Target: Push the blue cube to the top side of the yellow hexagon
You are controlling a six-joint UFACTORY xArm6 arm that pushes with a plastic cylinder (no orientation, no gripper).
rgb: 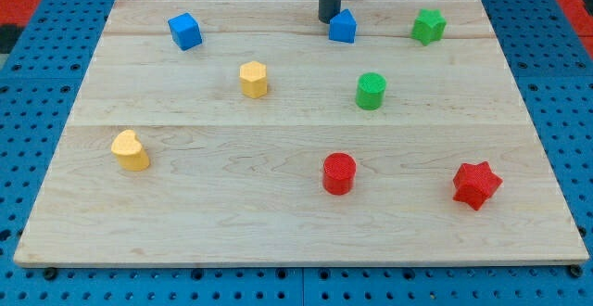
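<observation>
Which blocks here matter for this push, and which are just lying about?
Job: blue cube; yellow hexagon; my tip, at the view's top, touching the other blue block's left side, far right of the cube.

Lying about: blue block; green star; green cylinder; yellow heart; red cylinder; red star.

Arm: only the end rod is in view. It is a straight, round-sectioned bar, dark grey to near black, with a smooth, matt surface. A faint lighter sheen runs down its length on the view's left side. My tip ends bluntly, cut square, with no taper visible. No cables, screws, labels or markings can be made out on the rod. The upper part is cut off by the view's top edge.
</observation>
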